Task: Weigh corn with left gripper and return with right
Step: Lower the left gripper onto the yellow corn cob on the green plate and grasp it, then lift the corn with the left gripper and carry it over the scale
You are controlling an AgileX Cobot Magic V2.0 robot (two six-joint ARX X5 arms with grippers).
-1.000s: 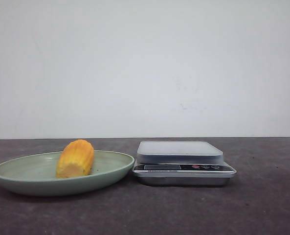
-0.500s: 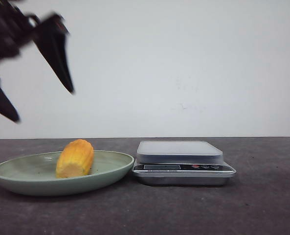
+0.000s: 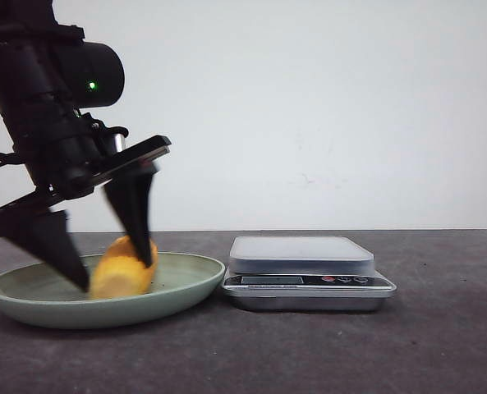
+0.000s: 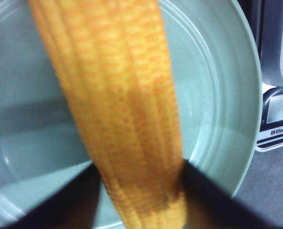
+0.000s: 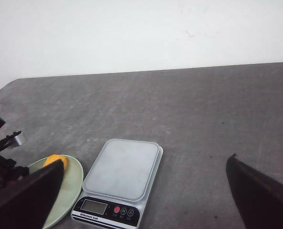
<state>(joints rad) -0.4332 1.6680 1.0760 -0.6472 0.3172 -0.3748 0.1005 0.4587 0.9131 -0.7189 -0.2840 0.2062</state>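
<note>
The corn [image 3: 118, 277] lies on its side in a pale green plate [image 3: 187, 277] at the left of the table. My left gripper [image 3: 112, 272] has come down over it, open, with one black finger on each side of the cob. In the left wrist view the corn [image 4: 117, 95] fills the gap; one finger touches it and the other stands just off it. My right gripper [image 5: 146, 160] is open and empty, high above the table. From there the corn [image 5: 53, 160] shows as a small orange end on the plate [image 5: 69, 186].
A silver digital scale [image 3: 300, 254] with a flat grey platform stands right of the plate, nearly touching it. It also shows in the right wrist view [image 5: 122, 169] and the left wrist view [image 4: 275, 47]. Dark grey table, white wall behind.
The left arm came into view from the upper left and dropped down to the plate. Its fingers now straddle the corn. The corn and the scale have not moved.
</note>
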